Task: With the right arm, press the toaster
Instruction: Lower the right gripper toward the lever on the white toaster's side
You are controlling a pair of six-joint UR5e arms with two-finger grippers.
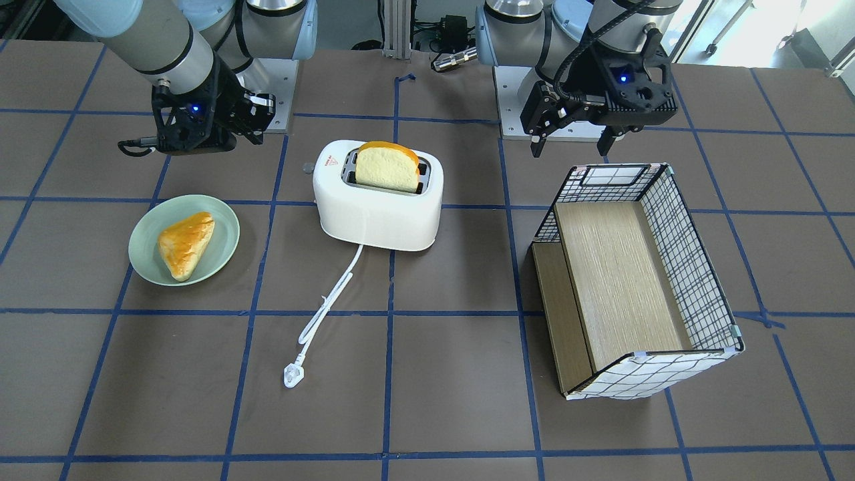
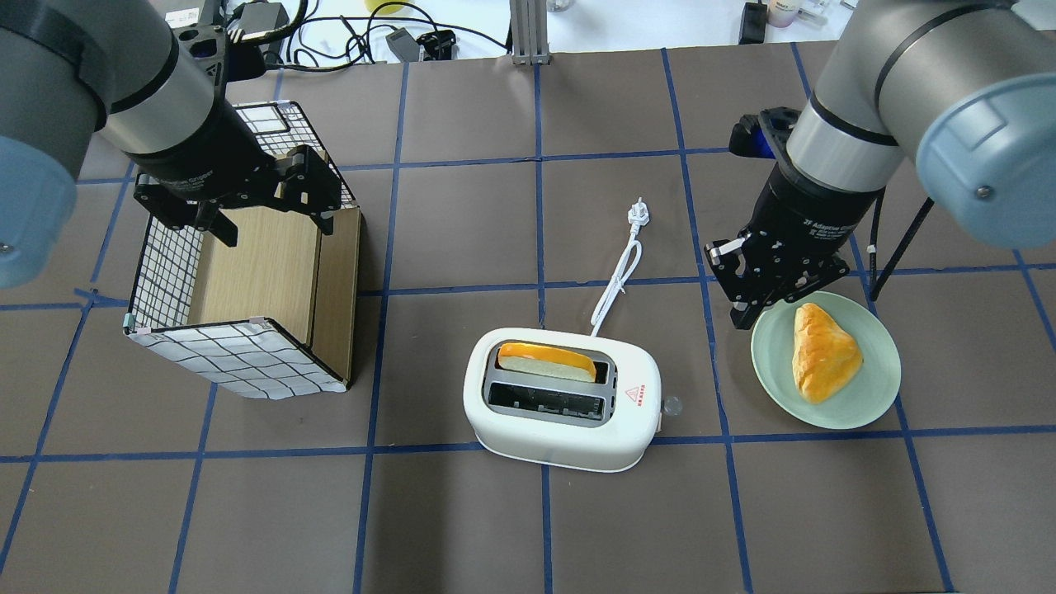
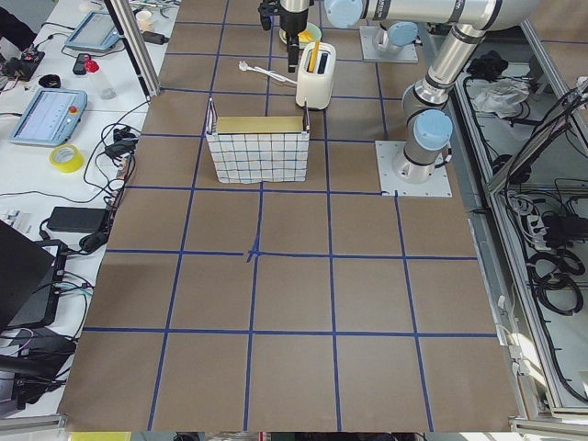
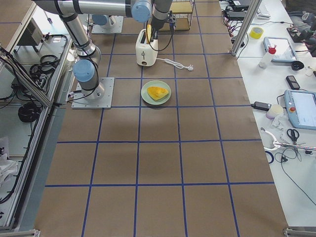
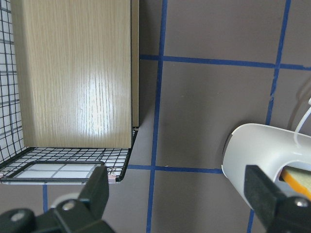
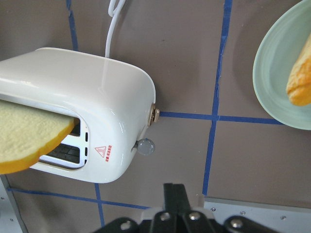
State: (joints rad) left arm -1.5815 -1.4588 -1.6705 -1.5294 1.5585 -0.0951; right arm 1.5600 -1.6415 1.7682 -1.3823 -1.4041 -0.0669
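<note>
Toaster (image 2: 561, 408): lower centre of the overhead frame; long axis runs left to right across it; one slice (image 2: 544, 360) stands tall in the upper slot.
Knob (image 2: 672, 405): sticks out of the toaster's right end in that frame, the end turned toward the plate (image 2: 876, 398); judged not yet pressed, since the slice rides high.
Right gripper (image 2: 741, 313): right of centre, over the plate's upper-left rim; fingers shut together on nothing, showing as one dark tip at bottom centre of its wrist view; apart from the toaster.
Bearing: knob lies down and left of the right gripper in the overhead frame, near but not touching; in the wrist view it sits just above the tip, a little left of centre; you likely need a short travel to that end, then a push down along the end wall.
Left gripper (image 2: 272, 224): upper left, fingers spread wide and empty, over the basket (image 2: 239, 363); the toaster's body lies between it and the knob, so your right one is nearer.
Risk: knob is small and rounded; a closed tip could slip off or shove the toaster sideways.
</note>
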